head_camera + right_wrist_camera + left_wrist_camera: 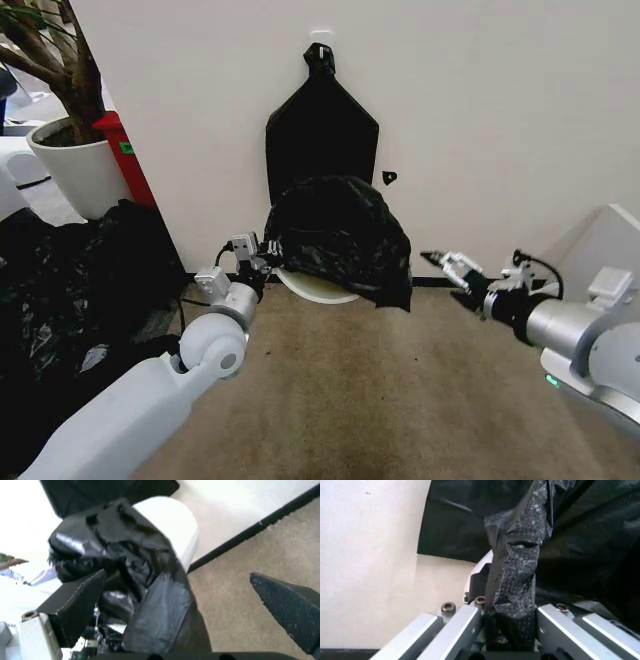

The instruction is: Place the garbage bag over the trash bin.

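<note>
Fingers [465, 630] of left gripper [262, 253] pinch garbage bag [340, 235]; right gripper [445, 265] spread.

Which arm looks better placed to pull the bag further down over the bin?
Probably the left. Its gripper is shut on the bag beside the bin. The right gripper is open, apart from the bag.

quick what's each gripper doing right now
Left gripper: shut on the garbage bag.
Right gripper: open, holding nothing, beside the bag.

Glossy blk garbage bag [340, 232], white trash bin [318, 290], tan carpet [380, 400]
</note>
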